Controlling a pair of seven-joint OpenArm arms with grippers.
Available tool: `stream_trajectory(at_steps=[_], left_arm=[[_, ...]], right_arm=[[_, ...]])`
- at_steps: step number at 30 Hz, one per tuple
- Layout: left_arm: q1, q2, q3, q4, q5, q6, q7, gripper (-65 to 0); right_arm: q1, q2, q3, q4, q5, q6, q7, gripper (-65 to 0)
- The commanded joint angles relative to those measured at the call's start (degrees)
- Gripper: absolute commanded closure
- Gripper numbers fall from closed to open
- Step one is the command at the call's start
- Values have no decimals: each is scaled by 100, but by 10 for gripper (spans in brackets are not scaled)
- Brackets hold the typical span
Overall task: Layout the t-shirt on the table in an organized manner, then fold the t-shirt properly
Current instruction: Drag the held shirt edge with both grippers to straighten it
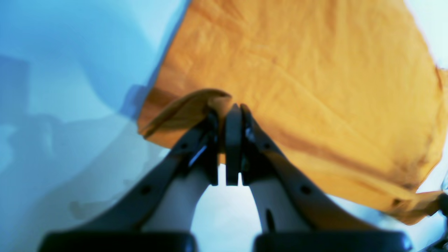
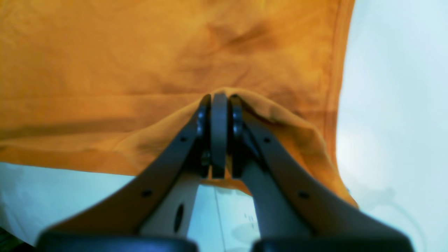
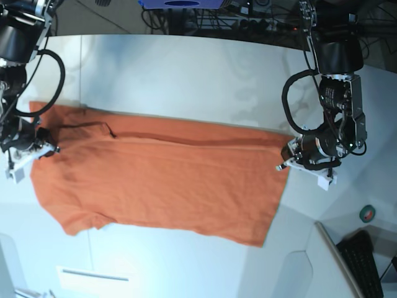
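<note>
The orange t-shirt (image 3: 161,180) lies spread across the white table (image 3: 186,74), with its far long edge doubled over along a dark crease. At the hem end, on the base view's right, my left gripper (image 3: 289,154) is shut on the cloth. The left wrist view shows its jaws (image 1: 229,110) pinching a raised fold of the t-shirt (image 1: 297,70). At the sleeve end, my right gripper (image 3: 44,149) is also shut on the cloth. In the right wrist view its jaws (image 2: 219,99) clamp a tented ridge of the t-shirt (image 2: 140,52) close to a stitched edge.
A green tape roll (image 3: 368,213) and a black keyboard (image 3: 363,261) sit off the table's corner at the lower right. Cables and equipment (image 3: 248,12) run along the far edge. A white rectangular label (image 3: 93,273) lies near the front left.
</note>
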Motion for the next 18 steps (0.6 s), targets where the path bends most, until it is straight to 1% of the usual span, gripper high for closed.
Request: stream_trajectory(at_steps=[1,5,13,15,18], left_arm=[[-96,-36,-23,127,-11,-31,-57,0],[-96,26,-23,127,42,-31,-57,0],[-201,26,-32,109,42,-31,-57,0],[-201,26,-32,109,42,-31,-101,0],[-166,26,-23,83,42,-31,-461,0]], right_arm=[[126,104,7,64,67,28,94,0],[214,104,-2,-15,67,28,94,0],[381,104,-11,-279,67,28,138,0],[381,113,-213,-279,67,28,287,0],[381,227,-696,-287,67,28,489,0]])
